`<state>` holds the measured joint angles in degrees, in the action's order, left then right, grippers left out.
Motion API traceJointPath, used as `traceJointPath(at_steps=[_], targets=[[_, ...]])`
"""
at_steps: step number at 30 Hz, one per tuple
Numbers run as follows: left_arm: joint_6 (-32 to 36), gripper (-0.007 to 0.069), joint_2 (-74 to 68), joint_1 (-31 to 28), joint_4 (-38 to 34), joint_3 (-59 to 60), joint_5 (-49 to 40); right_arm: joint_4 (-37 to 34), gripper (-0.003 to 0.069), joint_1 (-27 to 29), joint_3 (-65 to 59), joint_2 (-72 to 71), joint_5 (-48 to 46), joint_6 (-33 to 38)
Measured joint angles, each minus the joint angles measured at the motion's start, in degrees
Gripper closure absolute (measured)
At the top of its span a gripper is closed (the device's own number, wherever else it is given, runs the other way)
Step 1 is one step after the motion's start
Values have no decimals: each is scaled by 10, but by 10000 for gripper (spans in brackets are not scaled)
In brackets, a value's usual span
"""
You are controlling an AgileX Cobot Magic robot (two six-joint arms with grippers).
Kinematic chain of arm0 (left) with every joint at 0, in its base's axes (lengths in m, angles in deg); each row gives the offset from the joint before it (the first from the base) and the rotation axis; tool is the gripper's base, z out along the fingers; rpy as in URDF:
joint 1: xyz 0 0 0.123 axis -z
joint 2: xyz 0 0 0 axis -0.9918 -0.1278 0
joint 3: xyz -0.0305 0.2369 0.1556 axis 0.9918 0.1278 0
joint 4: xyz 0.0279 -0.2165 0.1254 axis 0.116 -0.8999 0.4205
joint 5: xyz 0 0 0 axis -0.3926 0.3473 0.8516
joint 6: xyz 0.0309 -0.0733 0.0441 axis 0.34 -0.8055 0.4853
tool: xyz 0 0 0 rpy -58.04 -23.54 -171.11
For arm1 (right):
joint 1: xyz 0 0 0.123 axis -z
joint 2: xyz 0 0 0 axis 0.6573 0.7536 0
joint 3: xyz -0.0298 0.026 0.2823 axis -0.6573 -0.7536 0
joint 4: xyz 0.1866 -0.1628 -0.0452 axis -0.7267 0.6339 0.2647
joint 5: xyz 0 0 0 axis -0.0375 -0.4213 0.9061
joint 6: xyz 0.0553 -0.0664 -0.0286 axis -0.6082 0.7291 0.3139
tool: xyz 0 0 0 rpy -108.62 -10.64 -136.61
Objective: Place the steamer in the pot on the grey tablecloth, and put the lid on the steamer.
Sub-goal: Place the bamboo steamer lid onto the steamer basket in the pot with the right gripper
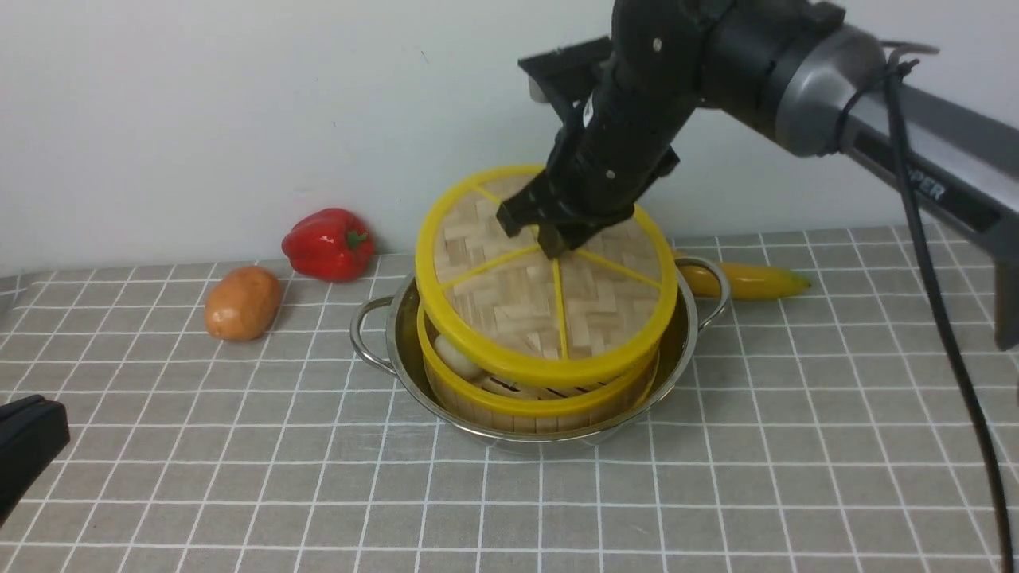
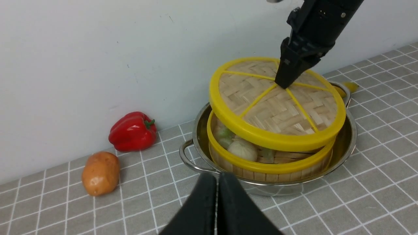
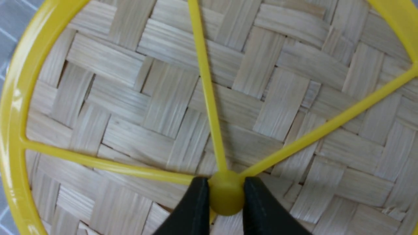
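The steamer (image 1: 541, 402) with pale buns sits inside the steel pot (image 1: 398, 350) on the grey tablecloth (image 1: 756, 446). The lid (image 1: 509, 294) hangs tilted just above the steamer, its front rim lowest and close to the steamer's rim. My right gripper (image 1: 553, 239) is shut on the lid's yellow hub (image 3: 226, 192), one black finger on each side. In the left wrist view the lid (image 2: 277, 111) partly covers the steamer (image 2: 267, 166) and pot (image 2: 349, 130). My left gripper (image 2: 217, 182) is shut and empty, high over the table at the near left, short of the pot.
A red bell pepper (image 1: 328, 243) and a potato (image 1: 243, 302) lie left of the pot near the wall. A banana (image 1: 748, 280) lies behind the pot's right handle. The right arm's cable (image 1: 947, 334) hangs down on the right.
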<state>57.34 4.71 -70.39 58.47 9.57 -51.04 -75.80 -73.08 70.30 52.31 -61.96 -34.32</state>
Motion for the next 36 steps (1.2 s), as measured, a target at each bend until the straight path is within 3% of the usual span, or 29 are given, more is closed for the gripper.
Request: traceJointPath(at_steps=[36], targets=[[0, 623, -1, 0, 0, 0, 0, -11, 513, 0, -1, 38, 1, 30]])
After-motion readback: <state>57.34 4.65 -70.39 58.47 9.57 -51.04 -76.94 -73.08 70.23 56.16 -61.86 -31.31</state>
